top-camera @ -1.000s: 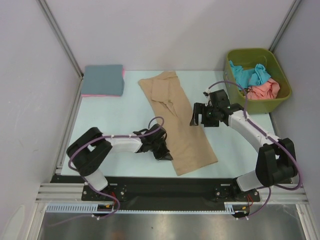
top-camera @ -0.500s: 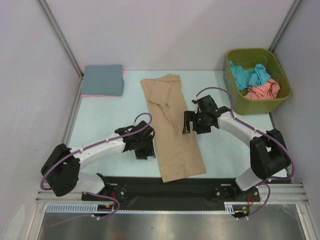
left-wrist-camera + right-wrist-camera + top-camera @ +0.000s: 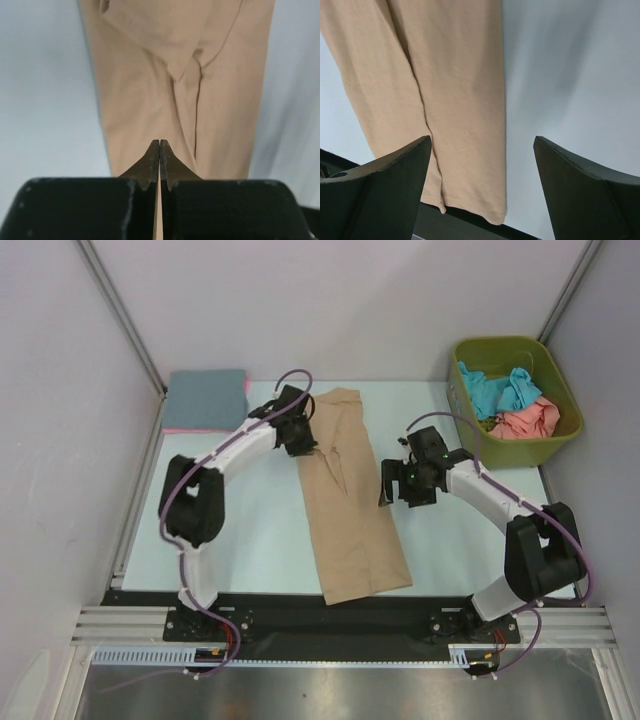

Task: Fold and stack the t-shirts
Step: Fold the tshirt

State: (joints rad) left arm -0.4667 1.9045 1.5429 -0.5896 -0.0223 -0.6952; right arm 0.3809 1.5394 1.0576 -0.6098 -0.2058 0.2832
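Tan t-shirt (image 3: 350, 520) lies flat mid-table as a long narrow strip, sleeves already folded in, so I judge the step in hand is the end-to-end fold.

Left gripper (image 3: 299, 434) hovers over the shirt's far part. In the wrist view its jaws are pressed together with the tips above the cloth. I can't tell whether a fold is actually pinched.

Right gripper (image 3: 481, 145) hovers over the shirt's right edge about halfway down its length, jaws spread wide and holding nothing.

To do it well, I'd move both grippers up to the far corners so both hands are level. Then I'd pinch both layers, lift low and carry the far end straight toward the near hem. Side edges should stay lined up, and the centre crease needs watching for bunching.

Around it:
- The slate blue t-shirt (image 3: 205, 398) is folded on top of a pink t-shirt (image 3: 205, 428), far-left of the tan shirt. That's where the tan one stacks.
- The olive bin (image 3: 520, 450) is far-right of it, holding the teal t-shirt (image 3: 495, 388) and salmon t-shirt (image 3: 527, 420), both crumpled.

Nothing lies on the tan shirt itself. The left arm's purple cable (image 3: 290, 375) loops just beyond the far hem and could snag.
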